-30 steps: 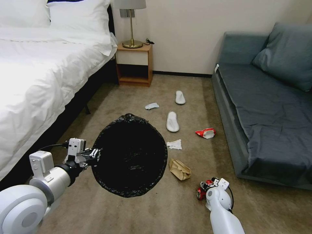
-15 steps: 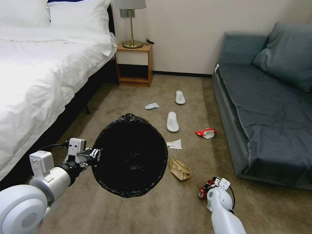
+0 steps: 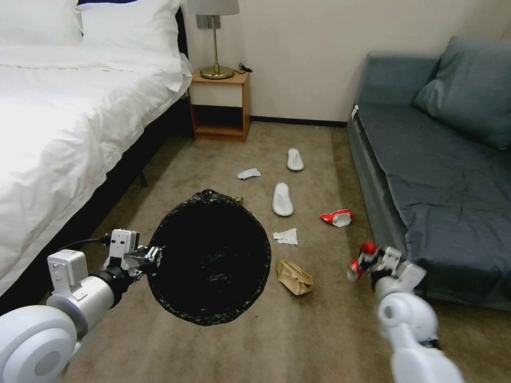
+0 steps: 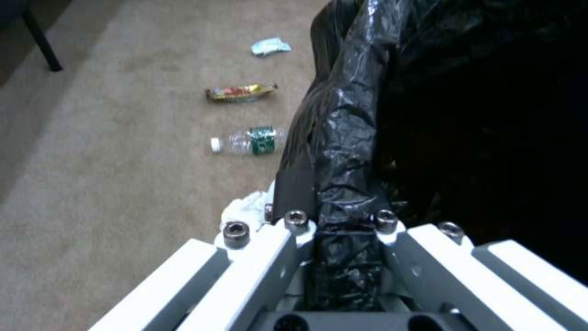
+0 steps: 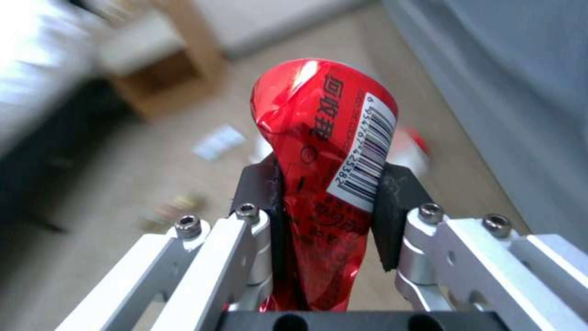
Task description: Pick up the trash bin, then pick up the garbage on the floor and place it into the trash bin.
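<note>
Right wrist view: our right gripper [image 5: 325, 184] pinches a crushed red can [image 5: 321, 151], pads pressed on its dented waist. We judge it light, thin-walled and slick; a hold across the crease should keep it from slipping.

Left gripper [image 4: 343, 230]: clamped on the trash bin [image 3: 208, 256] at its bag-covered rim, bin held off the carpet. The liner is soft and glossy, so we trust the stiff rim beneath.

Litter beyond the bin: brown paper bag [image 3: 294, 276] just beside it, white tissue [image 3: 286, 236] and slippers [image 3: 282, 199] farther off.

Change: a second ago the can sat low near the carpet; now the right arm has lifted it, level with the bin's mouth yet well apart.
</note>
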